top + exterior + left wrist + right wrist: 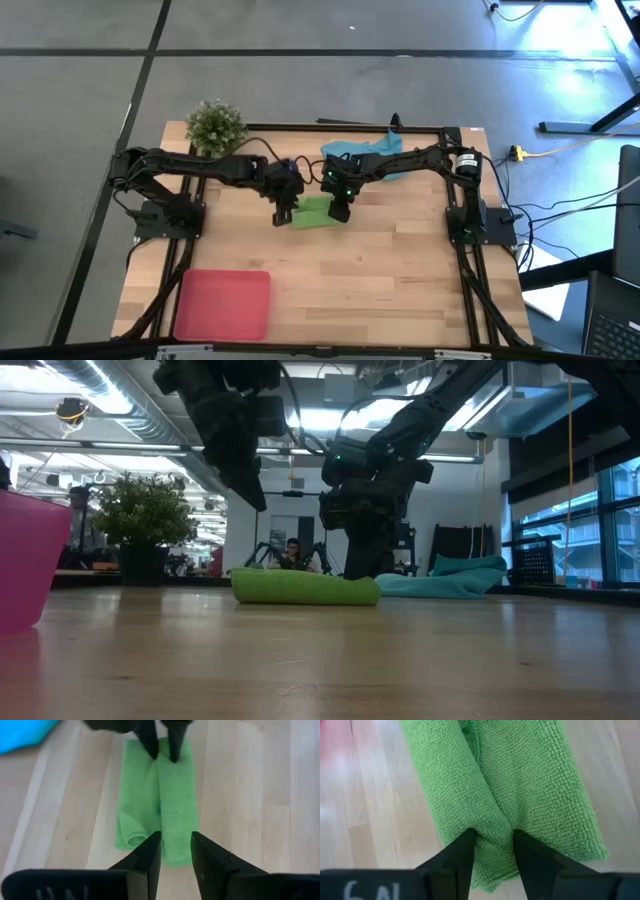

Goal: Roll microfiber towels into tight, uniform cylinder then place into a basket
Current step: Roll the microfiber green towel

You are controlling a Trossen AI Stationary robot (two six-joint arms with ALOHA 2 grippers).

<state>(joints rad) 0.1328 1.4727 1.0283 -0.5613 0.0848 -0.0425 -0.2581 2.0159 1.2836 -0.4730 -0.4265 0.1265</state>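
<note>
Lime green towel [313, 213]: centre of the high view, on the wooden table [400, 280], partly rolled into a long bundle with a fold running down its length; seen in the low view [305, 588] as a low green roll lying flat on the boards.

Left arm: reaching in from the left edge of the high view, elbow bent, wrist angled down toward the towel's left end. Left gripper [284, 212]: raised above the roll in the low view [252, 500], tips clear of the cloth; fingers [148, 857] narrowly parted, nothing between them, poised just over the near end of the towel.

Right arm: stretched from the right side of the high view, forearm sloping down and leftward to the towel's right end. Right gripper [340, 211]: down at the cloth, fingers [457, 857] pinching a ridge of the green roll between them; green light showing on its body in the low view [365, 565].

Light blue towel [365, 158]: crumpled at upper centre of the high view, behind the right arm, apart from the green one.

Basket [224, 303]: pinkish-red tray at lower left of the high view, well apart from both grippers.

Plant [215, 125]: upper left corner of the table.
</note>
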